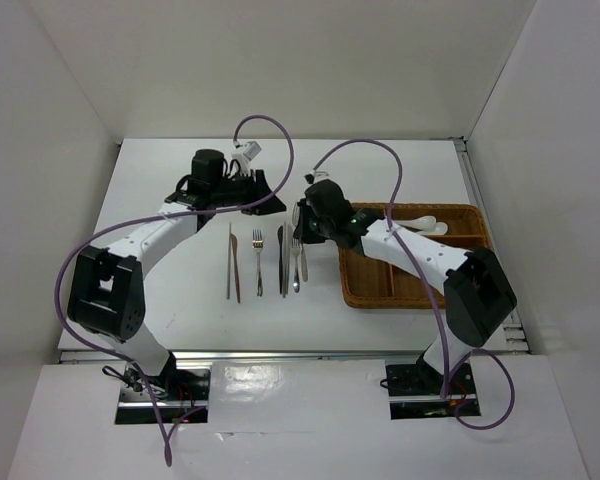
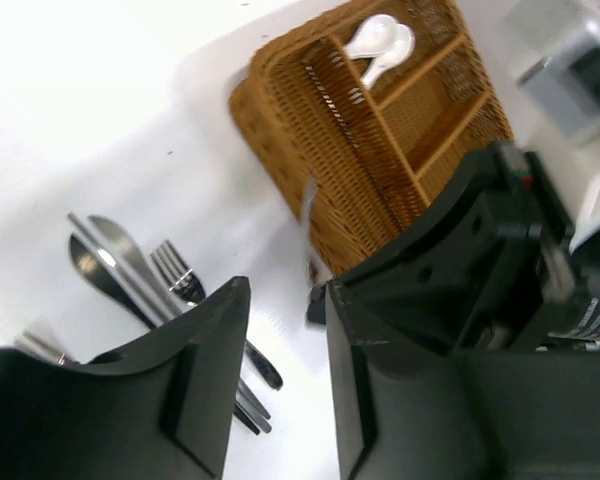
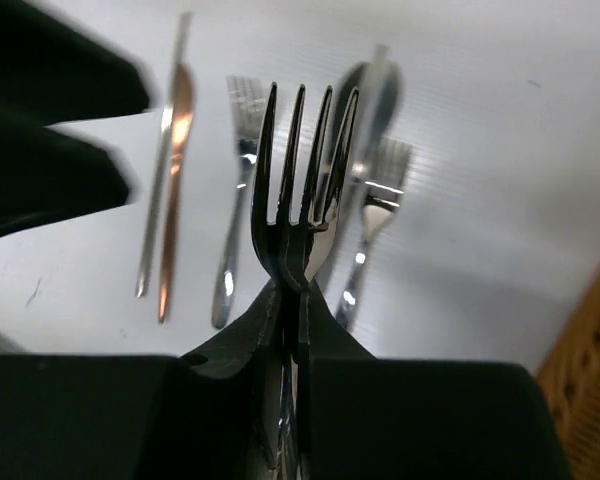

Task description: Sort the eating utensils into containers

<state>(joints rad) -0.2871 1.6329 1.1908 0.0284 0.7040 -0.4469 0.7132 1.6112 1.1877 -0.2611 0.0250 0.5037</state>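
My right gripper is shut on a silver fork, held above the table with its tines pointing away from the wrist camera. Below it a row of silver utensils lies on the white table: forks, a knife and spoon, and a brown knife at the left. The brown wicker tray stands to the right, with white soup spoons in its far compartment. My left gripper is open and empty behind the row; its fingers frame utensil handle ends on the table.
White walls enclose the table on three sides. Purple cables loop over both arms. The right arm's black gripper body sits close to my left gripper, between it and the tray.
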